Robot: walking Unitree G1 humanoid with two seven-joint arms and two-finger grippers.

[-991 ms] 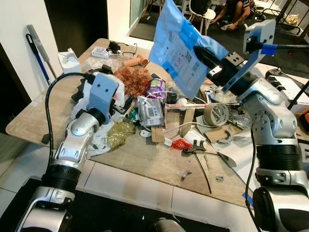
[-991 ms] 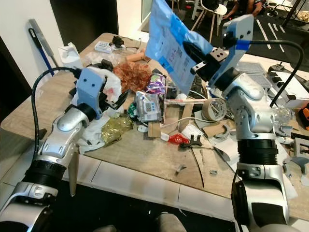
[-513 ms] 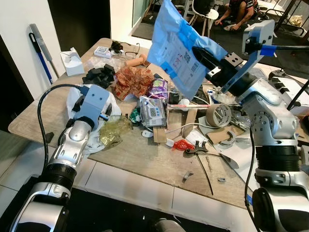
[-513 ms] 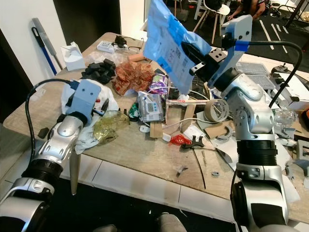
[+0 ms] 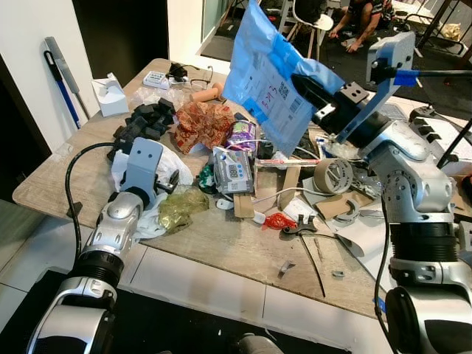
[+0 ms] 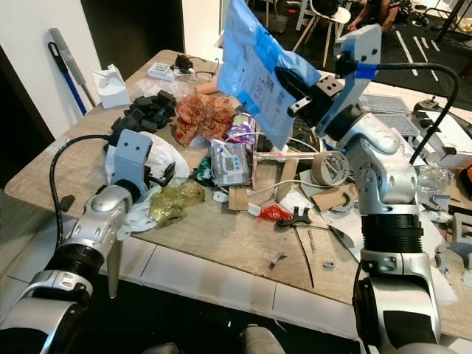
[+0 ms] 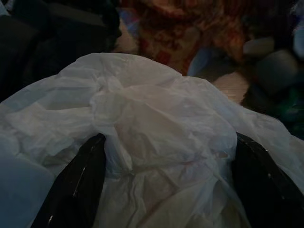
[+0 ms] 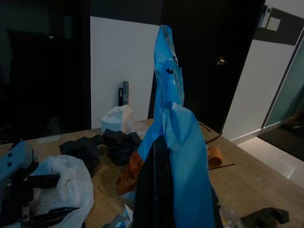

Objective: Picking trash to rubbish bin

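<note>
My right gripper (image 5: pixel 301 80) is raised over the middle of the table and is shut on a large blue plastic mailer bag (image 5: pixel 267 74), which stands up from the shut fingers (image 8: pixel 159 190). My left gripper (image 7: pixel 168 137) is low at the table's left front, pressed into a crumpled white plastic bag (image 5: pixel 158 164). Its two black fingers (image 7: pixel 78 185) stand wide apart, with the bag (image 7: pixel 161 123) bulging between them. A crumpled yellow-green wrapper (image 5: pixel 179 206) lies just right of that gripper.
The wooden table (image 5: pixel 221 247) is strewn with litter: black foam pieces (image 5: pixel 144 122), a red-brown wrapper (image 5: pixel 203 122), a tape roll (image 5: pixel 330 175), a red scrap (image 5: pixel 276 220), cardboard strips. A tissue box (image 5: pixel 109 96) stands far left, a broom (image 5: pixel 59 74) leans on the wall, and a person (image 5: pixel 361 18) sits beyond.
My left arm has drawn back and down from the pile toward the table's left front, settling on the white bag. The right gripper still holds the blue bag aloft.
</note>
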